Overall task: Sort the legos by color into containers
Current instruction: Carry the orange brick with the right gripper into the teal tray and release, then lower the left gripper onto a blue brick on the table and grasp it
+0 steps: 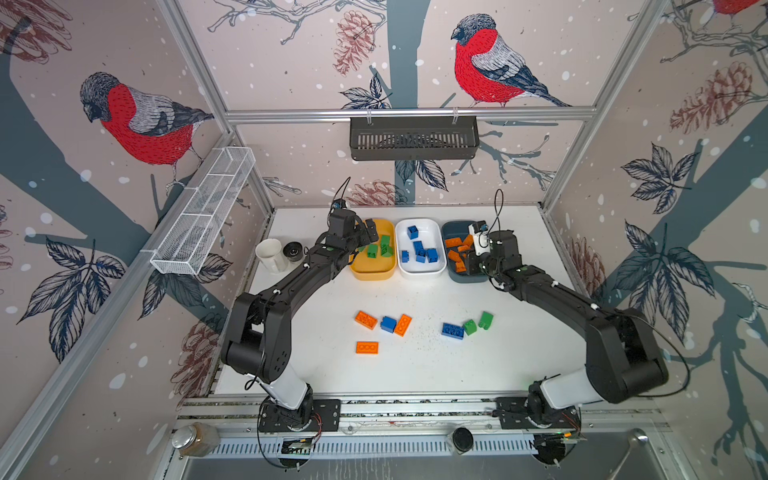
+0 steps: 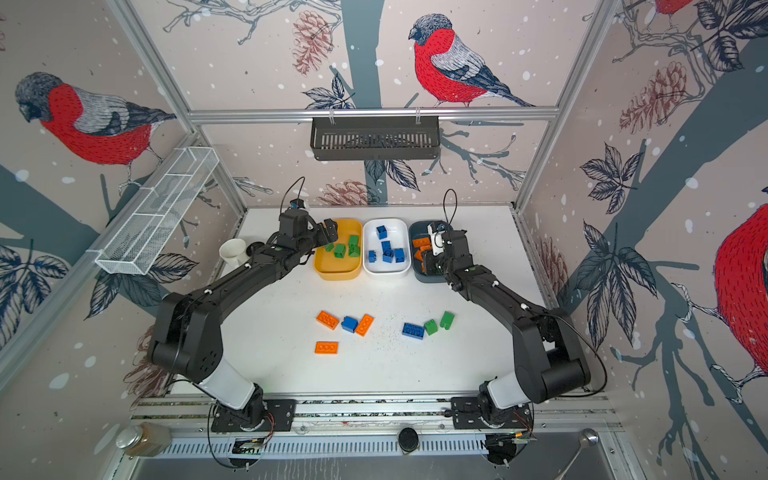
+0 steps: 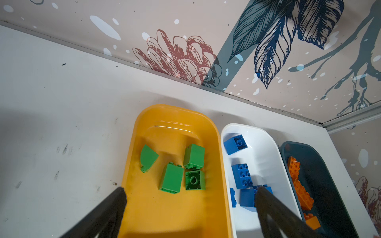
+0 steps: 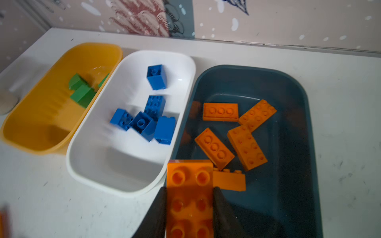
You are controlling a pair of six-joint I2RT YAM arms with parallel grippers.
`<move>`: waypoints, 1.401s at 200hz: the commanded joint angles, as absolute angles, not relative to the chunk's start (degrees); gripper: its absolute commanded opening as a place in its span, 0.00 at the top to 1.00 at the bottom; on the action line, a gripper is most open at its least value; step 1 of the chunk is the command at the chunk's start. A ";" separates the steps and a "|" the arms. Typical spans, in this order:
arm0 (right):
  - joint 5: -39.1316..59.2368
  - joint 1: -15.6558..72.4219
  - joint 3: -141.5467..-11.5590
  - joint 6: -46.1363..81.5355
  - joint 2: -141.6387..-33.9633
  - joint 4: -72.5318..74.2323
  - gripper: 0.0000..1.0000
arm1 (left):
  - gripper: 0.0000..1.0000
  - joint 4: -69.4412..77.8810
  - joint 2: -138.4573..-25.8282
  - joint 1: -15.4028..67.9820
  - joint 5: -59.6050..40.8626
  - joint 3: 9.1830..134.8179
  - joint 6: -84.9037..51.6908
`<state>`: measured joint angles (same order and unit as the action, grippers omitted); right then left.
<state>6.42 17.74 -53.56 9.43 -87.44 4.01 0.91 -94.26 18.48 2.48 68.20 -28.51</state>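
Overall, the white tabletop (image 1: 415,374) carried three containers side by side along its rear edge: the yellow tub (image 1: 371,274), the white tub (image 1: 419,272) and the teal tub (image 1: 451,228). The left gripper (image 3: 190,191) hung over the yellow tub's near end, fingers spread wide and holding nothing. The right gripper (image 4: 189,189) hung over the teal tub's near end, fingers clamped on the long sides of one orange brick (image 4: 189,202). Four green bricks (image 3: 172,179) lay in the yellow tub, five blue bricks (image 4: 144,123) in the white tub, and five orange bricks (image 4: 247,147) in the teal tub. Seven loose bricks (image 1: 388,324) remained mid-tabletop, toward the front edge: three orange, two blue, two green.
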 commanded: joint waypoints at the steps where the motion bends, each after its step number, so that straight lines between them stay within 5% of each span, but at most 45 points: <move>1: 2.17 16.74 -58.31 14.47 -92.33 2.93 0.71 | 0.03 -2.22 -95.60 18.36 -3.01 70.06 -28.15; 61: -8.77 17.83 -69.74 14.79 -102.94 -2.36 0.63 | 0.05 -7.40 -95.80 18.67 -5.39 69.43 -27.29; 124: -14.26 22.88 -71.16 12.39 -102.98 -2.63 0.26 | 0.05 -20.00 -94.81 24.43 1.77 69.01 -27.89; 173: -14.93 27.49 -68.50 11.16 -99.93 -0.01 0.13 | 0.12 -24.96 -92.92 29.28 -0.37 64.99 -33.18; 180: -14.69 27.92 -68.00 11.10 -99.47 0.26 0.00 | 0.13 -25.85 -92.76 29.44 -1.49 64.52 -34.33; 280: -17.49 29.49 -61.02 14.15 -93.99 5.27 0.01 | 0.25 -32.16 -89.23 34.63 -12.01 55.48 -48.90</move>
<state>-16.03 29.26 -62.04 13.58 -95.31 2.31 -29.76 -89.62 34.13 -10.46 56.84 -44.71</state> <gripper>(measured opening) 0.995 0.761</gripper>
